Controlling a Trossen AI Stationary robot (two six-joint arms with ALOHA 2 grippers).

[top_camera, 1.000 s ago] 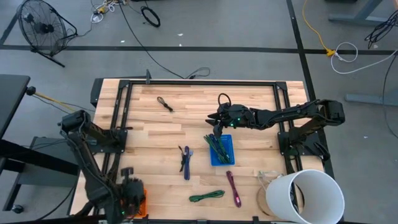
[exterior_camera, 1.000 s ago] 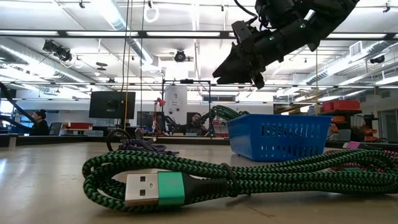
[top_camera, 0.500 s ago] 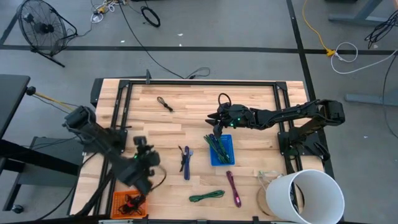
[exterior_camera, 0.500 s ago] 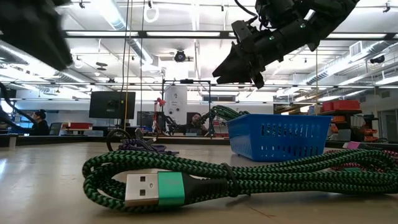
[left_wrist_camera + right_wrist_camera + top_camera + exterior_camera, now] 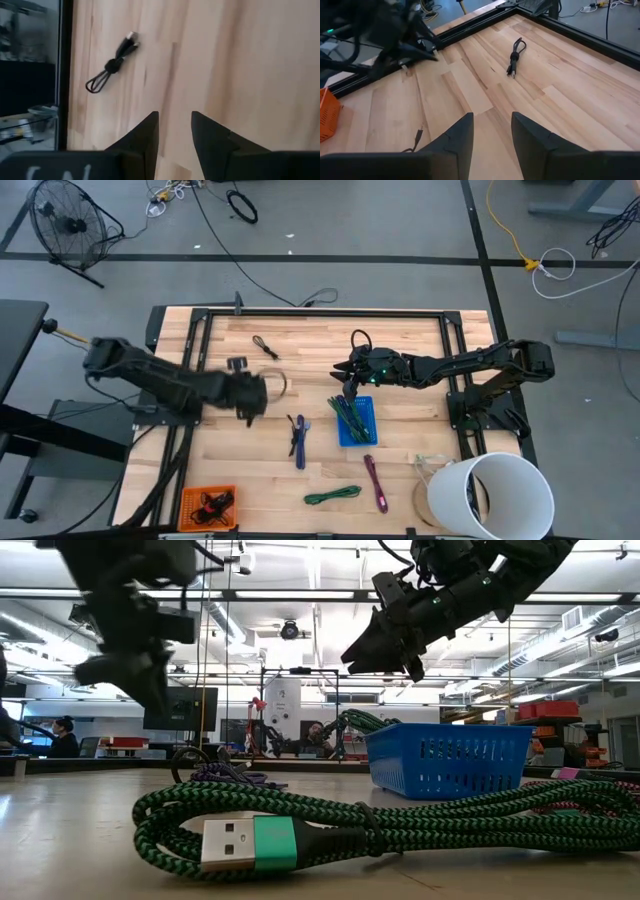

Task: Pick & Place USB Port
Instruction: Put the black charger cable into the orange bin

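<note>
Two arms in play here, and the left gripper [image 5: 252, 393] is the busy one, out over the middle-left of the wooden table [image 5: 400, 340] with its fingers parted and nothing between them. Its wrist view looks past the fingers at a small black cable [image 5: 111, 65] lying coiled on bare wood, near the table's far edge in the overhead view. I'd guess that's the next pick: come down centred over the knotted middle of the bundle, not the loose plug end, so it doesn't slip out sideways. The right gripper [image 5: 348, 387] hovers at the far end of the blue basket [image 5: 366, 418], jaws apart and empty too. The basket already holds some green cable, and a blue cable [image 5: 299, 438], a purple cable [image 5: 377, 480] and a green braided cable [image 5: 333, 496] are scattered near the front, with an orange bin [image 5: 208, 506] and a white bucket [image 5: 495, 495] at the corners. Workshop room behind, grey floor, a fan [image 5: 68, 225], people seated at desks far off.
</note>
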